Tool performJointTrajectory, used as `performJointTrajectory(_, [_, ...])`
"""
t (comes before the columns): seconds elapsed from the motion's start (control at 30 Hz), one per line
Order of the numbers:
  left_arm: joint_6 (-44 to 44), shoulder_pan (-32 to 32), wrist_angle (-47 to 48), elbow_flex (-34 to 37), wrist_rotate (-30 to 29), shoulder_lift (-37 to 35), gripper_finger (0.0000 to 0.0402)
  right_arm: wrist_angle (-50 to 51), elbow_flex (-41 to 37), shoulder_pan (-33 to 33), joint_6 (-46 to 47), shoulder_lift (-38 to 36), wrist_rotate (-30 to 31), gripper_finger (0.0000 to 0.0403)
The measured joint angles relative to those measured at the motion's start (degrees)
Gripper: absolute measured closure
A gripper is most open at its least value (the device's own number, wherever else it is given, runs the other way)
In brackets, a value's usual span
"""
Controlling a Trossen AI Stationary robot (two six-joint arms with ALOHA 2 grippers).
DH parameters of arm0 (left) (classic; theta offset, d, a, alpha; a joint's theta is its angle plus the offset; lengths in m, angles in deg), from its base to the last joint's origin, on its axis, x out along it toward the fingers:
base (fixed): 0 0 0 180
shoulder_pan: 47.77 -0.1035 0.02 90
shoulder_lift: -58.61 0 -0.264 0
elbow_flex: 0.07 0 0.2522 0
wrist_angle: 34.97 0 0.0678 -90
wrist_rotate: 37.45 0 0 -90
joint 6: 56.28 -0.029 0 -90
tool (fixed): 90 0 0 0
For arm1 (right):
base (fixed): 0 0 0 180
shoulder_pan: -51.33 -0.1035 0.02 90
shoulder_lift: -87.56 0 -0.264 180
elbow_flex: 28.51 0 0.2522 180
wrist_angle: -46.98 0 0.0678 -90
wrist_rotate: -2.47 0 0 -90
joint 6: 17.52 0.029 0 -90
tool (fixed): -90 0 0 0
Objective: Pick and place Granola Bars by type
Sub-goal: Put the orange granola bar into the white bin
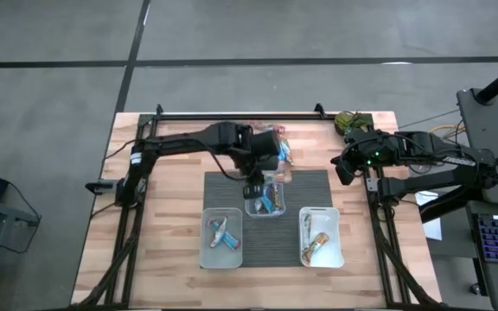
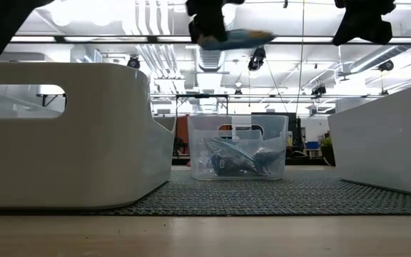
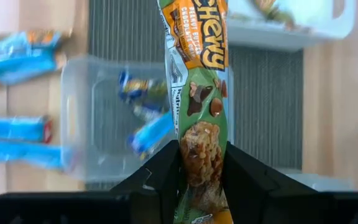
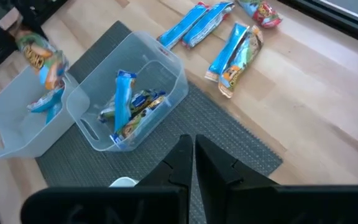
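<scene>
Tabletop (image 1: 162, 216): we are logging a wooden surface carrying a dark mat (image 1: 318, 186) with three tubs on it.
Tubs: we are counting a middle tub (image 1: 264, 200) holding blue-wrapped bars, a left tub (image 1: 221, 238) and a right tub (image 1: 321, 236), each with a few bars.
Left hand (image 3: 199, 177): we are seeing it hanging above the middle tub, fingers closed on a green-and-orange bar (image 3: 199, 112) whose long axis is running straight out from the fingers.
Key relation: we are judging the right tub, with tan-wrapped contents, the likelier match; it is lying off to the right, the middle tub directly below.
Right hand (image 4: 193, 163): we are noting it waiting at the tabletop's right edge, fingers nearly together, holding nothing.
Loose bars (image 4: 211, 31): we are listing several blue ones lying beyond the mat.
</scene>
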Motion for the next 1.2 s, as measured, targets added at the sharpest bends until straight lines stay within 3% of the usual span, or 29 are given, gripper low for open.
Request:
performJointTrajectory(0.4, [4.3,1.7,-16.9,1.0,6.7,0.0,0.0308,-0.1,0.0,0.0,0.0,0.0,-0.1,0.0390])
performJointTrajectory(0.77, [4.9,2.6,-21.0,1.1,10.2,0.1,0.0308,0.0,0.0,0.0,-0.2,-3.0,-0.1,0.0390])
performJointTrajectory(1.0, [5.0,3.9,-30.1,3.6,11.8,0.7,0.0308,0.1,0.0,0.0,-0.9,-6.9,-0.2,0.0390])
performJointTrajectory(1.2, [8.2,4.0,-36.3,8.4,14.2,0.8,0.0308,0.1,0.0,0.0,-6.4,-10.5,-7.9,0.0390])
